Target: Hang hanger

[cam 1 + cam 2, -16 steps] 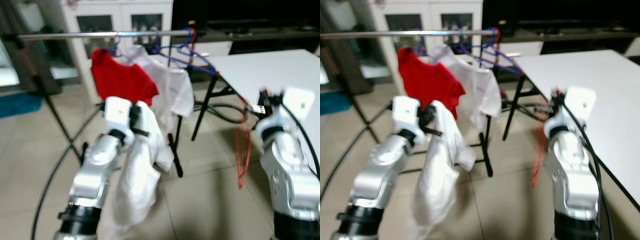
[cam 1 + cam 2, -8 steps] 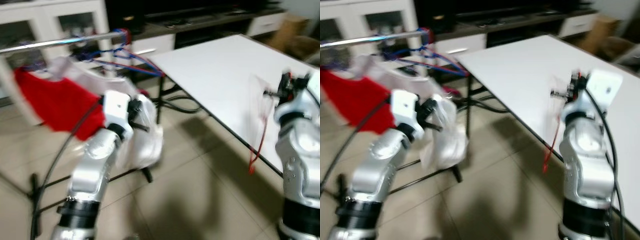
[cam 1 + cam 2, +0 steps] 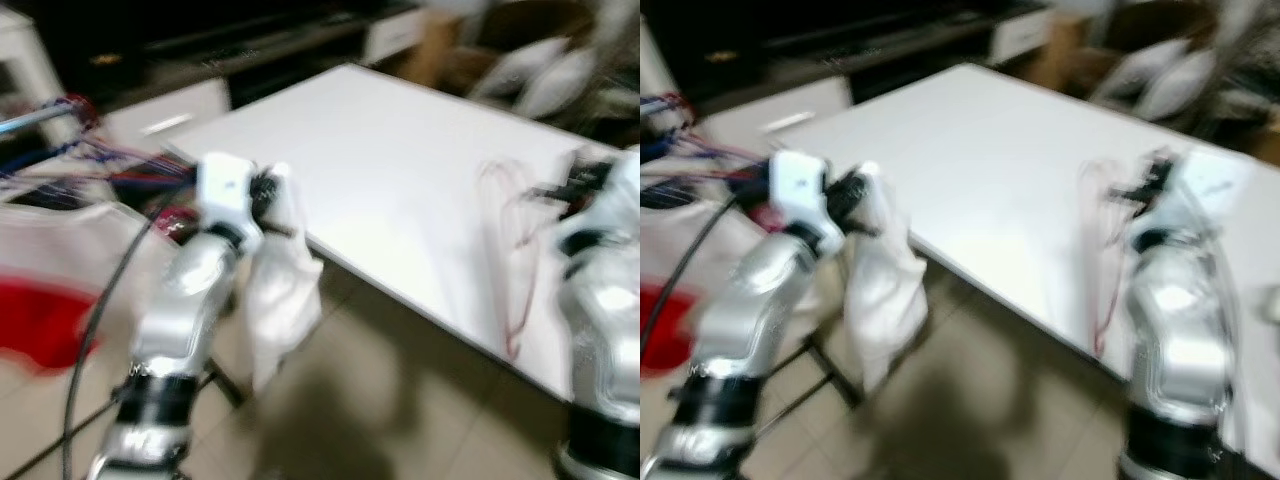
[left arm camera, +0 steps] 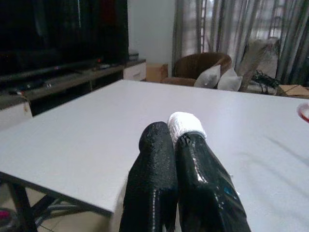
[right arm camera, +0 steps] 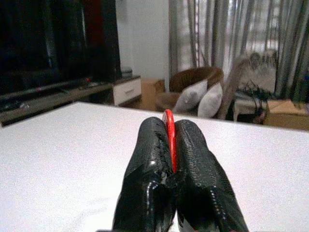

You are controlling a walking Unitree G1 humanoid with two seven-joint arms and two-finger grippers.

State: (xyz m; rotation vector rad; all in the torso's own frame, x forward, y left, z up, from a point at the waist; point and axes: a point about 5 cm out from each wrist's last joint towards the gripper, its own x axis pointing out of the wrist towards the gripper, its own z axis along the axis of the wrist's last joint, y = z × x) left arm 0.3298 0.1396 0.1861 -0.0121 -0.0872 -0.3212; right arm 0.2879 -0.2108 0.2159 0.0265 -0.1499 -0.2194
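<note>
Looking down through the blurred left eye view, a wide white bench (image 3: 400, 190) filled the middle and right, with a dark low cabinet along the far wall. At the far left a metal rail end carried blue and red hangers (image 3: 70, 150), and below them hung a white shirt (image 3: 60, 250) and a red garment (image 3: 30, 320). The left end effector (image 3: 268, 190) was raised beside the bench's near left edge, clamped on a white garment (image 3: 280, 290) that drooped toward the tiled floor (image 3: 380, 400). At the right, the right end effector (image 3: 560, 188) held a thin red hanger (image 3: 510, 250) over the bench; it hung with its long axis roughly vertical, its lower end down past the bench edge.

In the right eye view the same layout showed, the hanger (image 3: 1102, 250) a faint red wire loop against the white top.

In the left wrist view the two black fingers (image 4: 154, 188) were pressed together, with a bit of white cloth (image 4: 186, 124) pinched at the tips; beyond lay the bench, a brown armchair with cushions (image 4: 203, 72) and curtains.

In the right wrist view the fingers (image 5: 193, 159) were closed on a narrow red strip of the hanger (image 5: 169, 135), which stood upright between them.
</note>
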